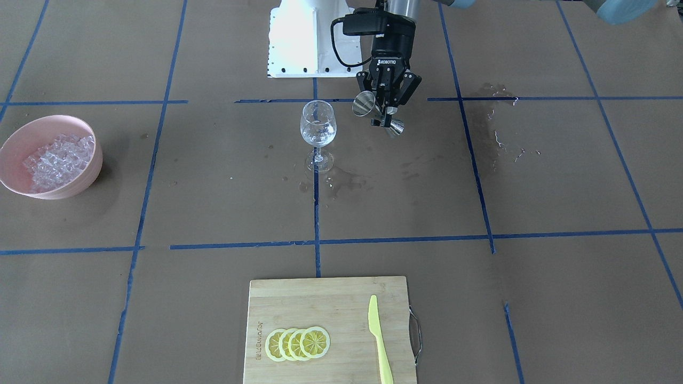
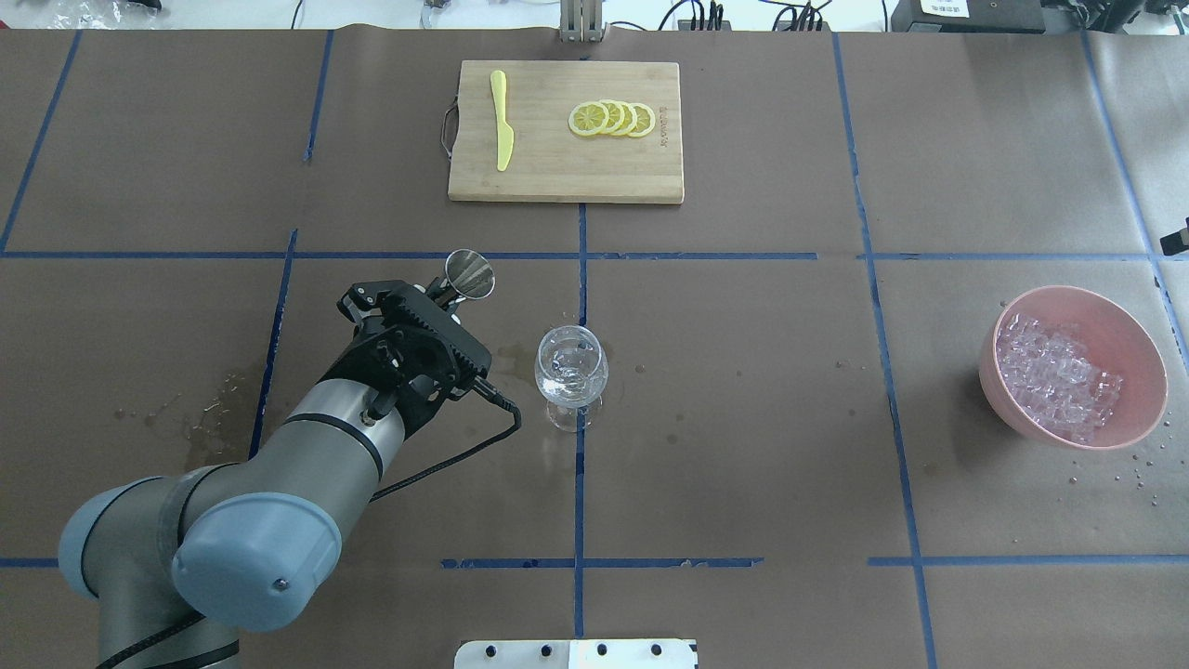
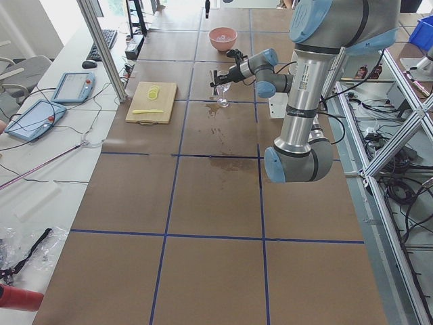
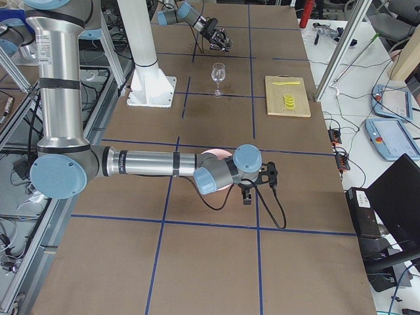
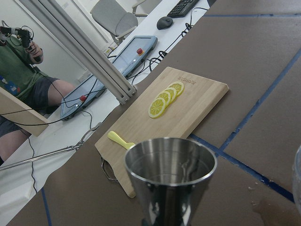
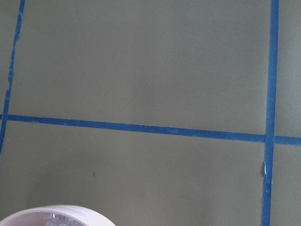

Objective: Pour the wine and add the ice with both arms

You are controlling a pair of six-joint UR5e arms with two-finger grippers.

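My left gripper [image 1: 385, 113] is shut on the waist of a steel jigger [image 1: 366, 103] and holds it tilted above the table. The jigger is just beside the wine glass [image 1: 318, 126], apart from it, with its wide mouth turned toward the glass. In the left wrist view the jigger cup [image 5: 170, 165] shows bare steel with wet streaks and no dark wine. The glass [image 2: 571, 370] stands upright and seems to hold a little almost colourless liquid. A pink bowl [image 1: 15, 140] holds a heap of ice [image 1: 57, 160]. My right gripper [image 4: 251, 190] hangs by the bowl's rim [image 6: 56, 213]; I cannot tell whether it is open.
A wooden cutting board [image 1: 331, 298] with lemon slices [image 1: 298, 343] and a yellow knife [image 1: 380, 341] lies at the operators' edge. Wet stains [image 1: 341, 184] mark the paper by the glass's foot and further along on my left [image 1: 493, 117]. The white pedestal [image 1: 304, 37] stands behind the glass.
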